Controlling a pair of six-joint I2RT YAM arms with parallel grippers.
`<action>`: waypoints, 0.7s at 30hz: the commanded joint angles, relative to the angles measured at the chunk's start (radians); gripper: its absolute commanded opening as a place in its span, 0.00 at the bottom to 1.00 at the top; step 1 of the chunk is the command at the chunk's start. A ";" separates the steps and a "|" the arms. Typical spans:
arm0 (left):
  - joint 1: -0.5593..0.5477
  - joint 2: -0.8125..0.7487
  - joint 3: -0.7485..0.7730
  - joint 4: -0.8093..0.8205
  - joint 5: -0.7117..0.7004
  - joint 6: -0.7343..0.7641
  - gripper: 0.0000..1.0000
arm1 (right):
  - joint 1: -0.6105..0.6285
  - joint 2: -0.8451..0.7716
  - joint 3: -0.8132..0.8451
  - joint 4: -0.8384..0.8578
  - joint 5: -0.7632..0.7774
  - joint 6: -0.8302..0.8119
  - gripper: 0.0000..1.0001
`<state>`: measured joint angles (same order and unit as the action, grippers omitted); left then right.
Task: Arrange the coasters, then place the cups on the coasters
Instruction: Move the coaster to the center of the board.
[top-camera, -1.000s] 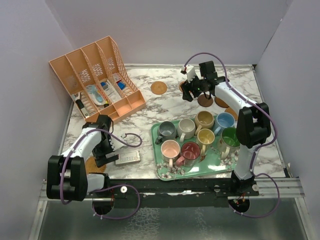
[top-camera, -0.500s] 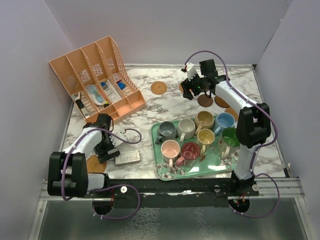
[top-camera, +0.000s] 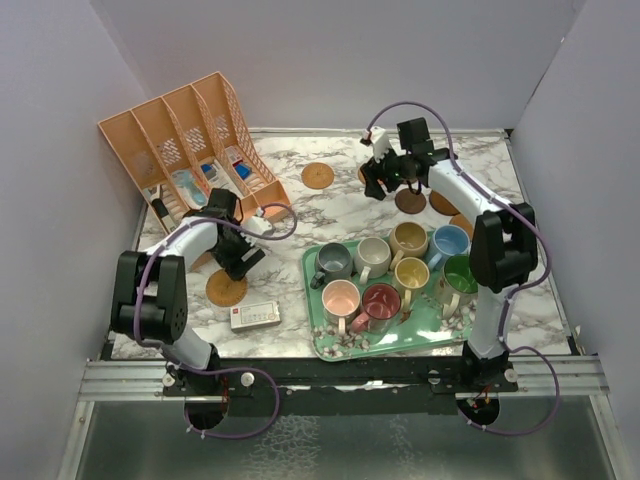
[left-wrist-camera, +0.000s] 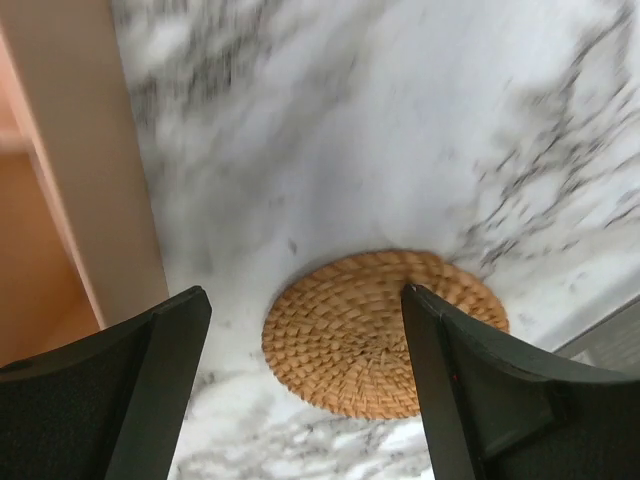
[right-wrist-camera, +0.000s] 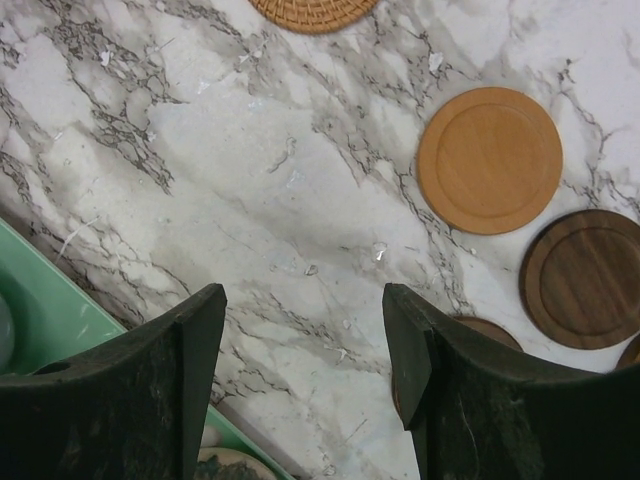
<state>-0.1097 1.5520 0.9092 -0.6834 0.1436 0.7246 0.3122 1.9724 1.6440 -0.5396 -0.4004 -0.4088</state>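
My left gripper hangs open over the marble, with a woven tan coaster lying flat below, between its fingers and slid along the table by one of them. Open too, my right gripper holds nothing above bare marble. Close to it lie a smooth orange-tan coaster, a dark brown coaster and a woven one. Several cups stand on the green tray, among them grey, blue and dark red.
A peach desk organizer with small items stands at the back left, close beside my left gripper. A white flat box lies near the tray's left front corner. Grey walls enclose the table on three sides.
My left arm has swung from the front left edge back toward the organizer, and its jaws have narrowed slightly. The right arm has barely moved.
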 joint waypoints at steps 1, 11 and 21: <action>-0.058 0.086 0.099 0.132 0.082 -0.069 0.81 | 0.005 0.062 0.033 -0.056 -0.066 -0.043 0.65; -0.159 0.280 0.320 0.169 0.065 -0.124 0.80 | 0.015 0.119 0.060 -0.124 -0.109 -0.108 0.65; -0.125 0.310 0.519 0.012 0.117 -0.127 0.80 | 0.031 0.156 0.113 -0.169 -0.095 -0.149 0.64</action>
<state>-0.2844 1.8641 1.3167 -0.6121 0.2451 0.5728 0.3344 2.1227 1.7420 -0.6777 -0.4877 -0.5152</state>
